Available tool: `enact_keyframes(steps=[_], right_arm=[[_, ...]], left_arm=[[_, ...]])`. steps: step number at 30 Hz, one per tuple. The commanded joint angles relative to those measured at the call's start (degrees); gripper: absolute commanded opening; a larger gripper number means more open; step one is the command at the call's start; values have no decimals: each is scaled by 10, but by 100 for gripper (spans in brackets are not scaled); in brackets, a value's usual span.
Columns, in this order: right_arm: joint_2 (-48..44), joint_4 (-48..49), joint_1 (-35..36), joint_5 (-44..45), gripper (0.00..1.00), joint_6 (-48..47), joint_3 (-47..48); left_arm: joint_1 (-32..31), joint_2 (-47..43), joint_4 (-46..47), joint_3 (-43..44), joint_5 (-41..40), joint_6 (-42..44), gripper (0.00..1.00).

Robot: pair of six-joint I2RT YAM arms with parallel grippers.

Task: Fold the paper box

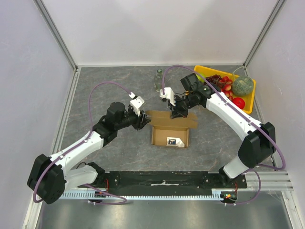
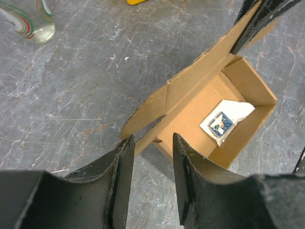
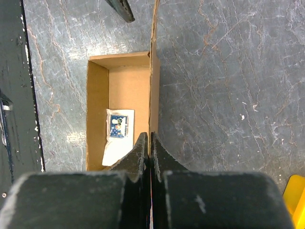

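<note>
The paper box (image 1: 169, 135) is a small brown cardboard carton, open at the top, in the middle of the table. A white packet (image 1: 173, 141) lies inside it. Its lid flap (image 1: 174, 118) stands up along the far side. My right gripper (image 1: 177, 112) is shut on that lid's edge; the right wrist view shows the thin lid (image 3: 153, 71) pinched between the fingertips (image 3: 150, 143). My left gripper (image 1: 143, 120) is open and empty just left of the box, at the side flap (image 2: 145, 116). Its fingers (image 2: 125, 162) straddle the cardboard by the box corner.
A yellow tray (image 1: 249, 98) with fruit stands at the back right. A clear glass bottle (image 1: 158, 80) stands behind the box and shows in the left wrist view (image 2: 28, 21). A black strip (image 1: 162, 180) runs along the near edge.
</note>
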Motion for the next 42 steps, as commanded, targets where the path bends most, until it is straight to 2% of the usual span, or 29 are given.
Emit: enact_keyframes(steps=[1, 5, 17, 22, 33, 39, 40, 41, 42], right_arm=[[-23, 15, -4, -30, 0, -1, 2], [-21, 15, -4, -31, 0, 1, 0], [-21, 17, -4, -30, 0, 4, -2], [-20, 19, -4, -30, 0, 6, -2], [-15, 25, -4, -37, 0, 16, 0], [-20, 39, -4, -40, 2, 27, -8], [-21, 44, -4, -40, 8, 31, -10], [-24, 50, -4, -39, 18, 35, -13], [-29, 60, -4, -38, 38, 42, -17]], left_arm=[[2, -12, -4, -8, -53, -12, 45], [2, -21, 6, -8, -53, -4, 46], [2, -20, 17, -20, 28, -14, 43], [2, -18, 32, -35, 52, -35, 36], [2, -3, 45, -36, 32, -43, 24], [2, 1, 48, -37, 13, -47, 9], [2, 0, 47, -38, 12, -48, 6], [1, 0, 47, -39, 10, -49, 3], [2, 0, 46, -39, 6, -50, 2]])
